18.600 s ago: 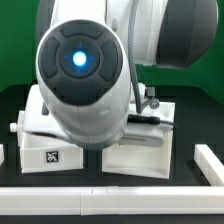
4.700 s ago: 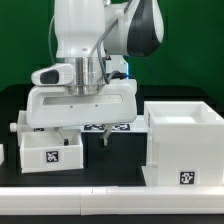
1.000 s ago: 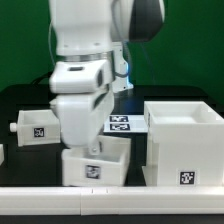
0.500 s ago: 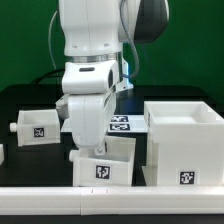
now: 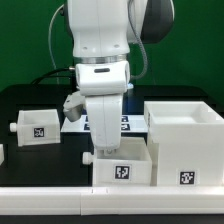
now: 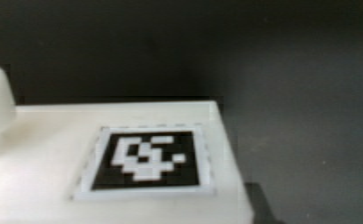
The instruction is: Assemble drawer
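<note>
Jaws lie hidden behind the tray [image 5: 122, 171] (casing [image 5: 186, 140] just beside it): spread or pinching, cannot tell.

The white arm [image 5: 100, 40] stands nearly upright, wrist turned straight down. The gripper [image 5: 108, 148] hangs low, pointing down; its jaws are hidden, so their state is unclear.

Casing [image 5: 185, 135] and tray [image 5: 122, 170] look like smooth matt white plastic; the arm shell [image 5: 100, 30] shines.
</note>
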Motion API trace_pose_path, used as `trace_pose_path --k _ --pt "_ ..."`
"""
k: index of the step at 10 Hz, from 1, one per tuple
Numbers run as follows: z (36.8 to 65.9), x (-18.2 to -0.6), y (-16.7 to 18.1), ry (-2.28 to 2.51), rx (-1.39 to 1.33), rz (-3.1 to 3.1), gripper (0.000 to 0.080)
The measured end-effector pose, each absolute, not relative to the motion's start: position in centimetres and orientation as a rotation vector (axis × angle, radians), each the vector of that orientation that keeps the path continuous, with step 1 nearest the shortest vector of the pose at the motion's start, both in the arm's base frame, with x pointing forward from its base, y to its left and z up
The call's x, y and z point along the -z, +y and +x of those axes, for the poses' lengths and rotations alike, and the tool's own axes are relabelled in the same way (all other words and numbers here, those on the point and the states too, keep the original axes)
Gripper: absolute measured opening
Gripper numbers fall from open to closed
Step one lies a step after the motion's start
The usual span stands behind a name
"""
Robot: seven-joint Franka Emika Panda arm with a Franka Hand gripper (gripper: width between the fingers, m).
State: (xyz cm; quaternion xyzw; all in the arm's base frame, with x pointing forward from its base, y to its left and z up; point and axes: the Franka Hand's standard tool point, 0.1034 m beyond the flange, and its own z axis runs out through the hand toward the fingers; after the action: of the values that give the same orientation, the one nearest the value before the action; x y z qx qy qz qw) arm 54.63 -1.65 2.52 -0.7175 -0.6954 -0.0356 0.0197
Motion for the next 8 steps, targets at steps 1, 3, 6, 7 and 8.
trace_pose_path --k 1,3,6,7,8 --pt "54.6 -2.4 -1.5 -2.156 0.109 -2.224 0.0038" --pt "55.0 -2.4 -1.5 -2.15 0.106 -2.226 0.0038" --pt "55.9 -2.6 -0.6 -2.126 0.116 -2.247 0.0038" --pt "55.9 -2.6 -0.5 -2.102 0.111 -2.265 0.0038" --pt "55.9 -2.5 -0.4 -2.085 0.107 -2.277 0.0038"
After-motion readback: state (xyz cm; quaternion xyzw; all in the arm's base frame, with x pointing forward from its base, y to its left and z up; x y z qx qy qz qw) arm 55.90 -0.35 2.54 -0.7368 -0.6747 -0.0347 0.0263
